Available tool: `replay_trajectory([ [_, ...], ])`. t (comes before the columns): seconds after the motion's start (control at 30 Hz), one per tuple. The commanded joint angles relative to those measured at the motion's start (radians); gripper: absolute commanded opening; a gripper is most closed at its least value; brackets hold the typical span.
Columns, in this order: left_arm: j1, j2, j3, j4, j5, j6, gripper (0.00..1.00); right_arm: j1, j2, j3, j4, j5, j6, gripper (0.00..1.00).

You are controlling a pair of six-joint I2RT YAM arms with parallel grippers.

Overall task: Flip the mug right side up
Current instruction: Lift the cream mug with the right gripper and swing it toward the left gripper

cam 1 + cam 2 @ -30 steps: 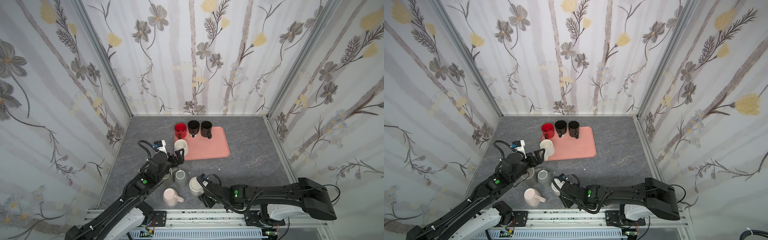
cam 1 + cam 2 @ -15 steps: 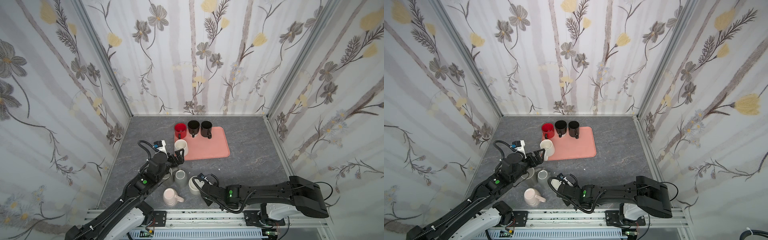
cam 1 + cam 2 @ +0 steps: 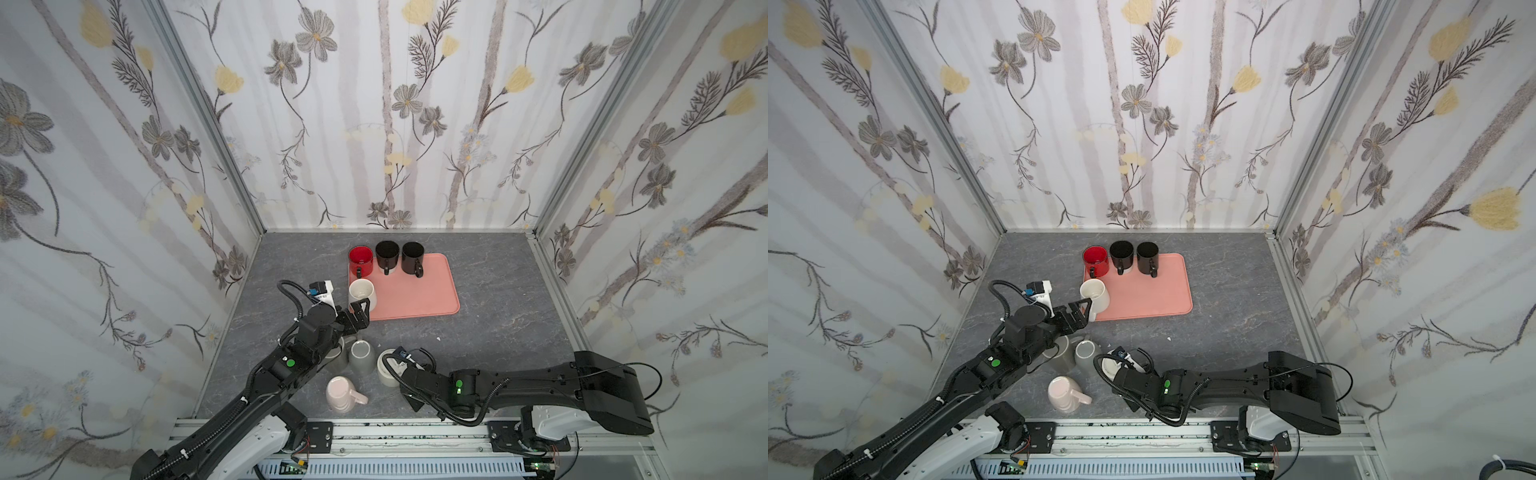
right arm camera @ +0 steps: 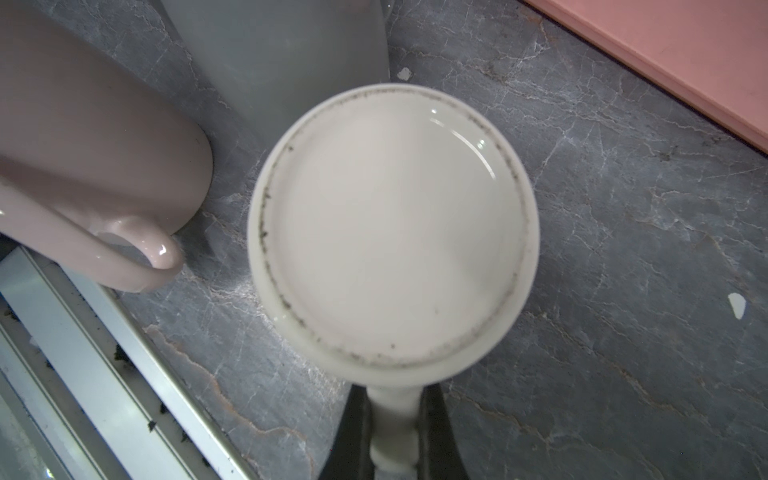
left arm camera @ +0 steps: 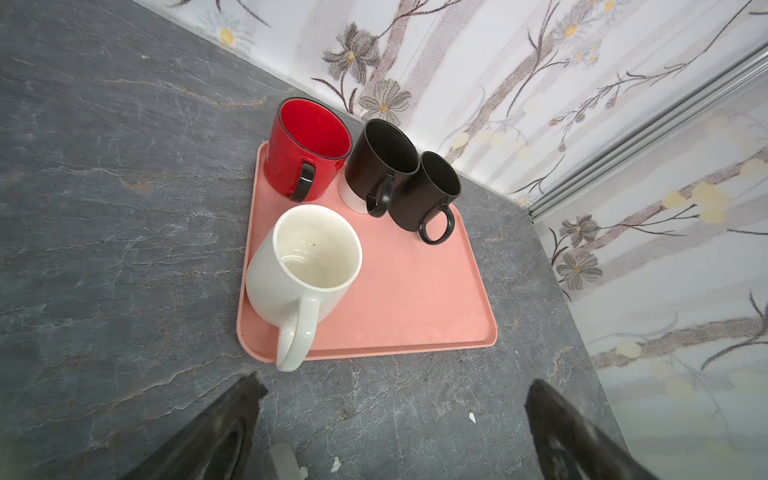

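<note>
The right tool (image 4: 392,401) is pinching the handle (image 4: 392,444) of the upside-down cream mug (image 4: 390,232), near-centre on the bench (image 4: 623,249). The left tool (image 3: 360,306) is hanging open. Swivelling on that narrow grip, the mug could be knocking the pink mug (image 4: 83,145) just left. Only the right wrist view is showing the pinch; both top views are seemingly hiding it.

Tray (image 3: 419,291) sits toward the worktop's (image 3: 498,332) back with four mugs (image 3: 387,253) on it. Three more mugs (image 3: 360,356) cluster in front, maybe a fourth half-hidden.
</note>
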Motion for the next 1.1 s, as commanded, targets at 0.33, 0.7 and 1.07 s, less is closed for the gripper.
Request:
replay_trajectory([
  [0.33, 0.002, -0.017, -0.019, 0.163, 0.086, -0.013, 1.00, -0.186, -0.304, -0.073, 0.141, -0.027, -0.024, 0.00],
  [0.7, 0.002, -0.055, -0.077, 0.386, 0.204, -0.076, 1.00, -0.394, -0.389, -0.099, 0.663, -0.137, -0.012, 0.00],
  [1.07, 0.002, -0.045, -0.176, 0.738, 0.385, -0.127, 1.00, -0.448, -0.310, -0.113, 1.137, -0.284, 0.089, 0.00],
])
